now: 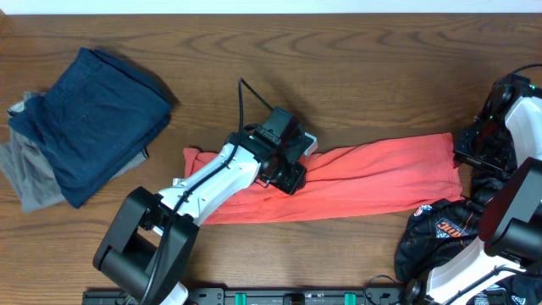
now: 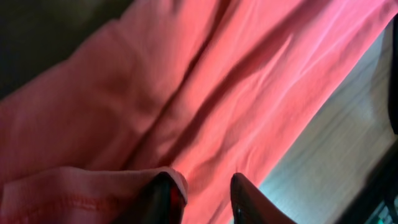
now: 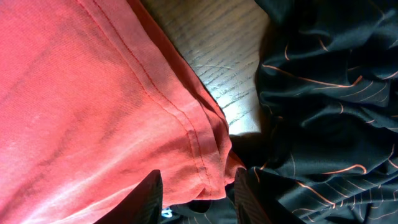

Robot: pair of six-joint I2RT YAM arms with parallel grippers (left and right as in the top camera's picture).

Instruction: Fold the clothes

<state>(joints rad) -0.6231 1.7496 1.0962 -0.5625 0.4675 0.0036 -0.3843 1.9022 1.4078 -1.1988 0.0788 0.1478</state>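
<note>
The coral-red T-shirt (image 1: 373, 174) lies folded into a long strip across the middle of the table, plain side up. My left gripper (image 1: 292, 180) sits low over the strip's middle. In the left wrist view its jaws (image 2: 202, 186) stand apart over the red cloth (image 2: 205, 93), and a stitched hem fold (image 2: 93, 193) drapes against the left fingertip. My right gripper (image 1: 467, 169) is at the strip's right end. Seen from the right wrist, it (image 3: 198, 183) stands open with the shirt's hemmed corner (image 3: 205, 155) lying between its fingers.
A folded navy garment (image 1: 102, 119) rests on a grey one (image 1: 30, 174) at the far left. A crumpled black garment with orange lines (image 1: 440, 233) (image 3: 323, 93) lies at the lower right, touching the shirt's corner. Bare wood (image 3: 217, 56) shows between the two.
</note>
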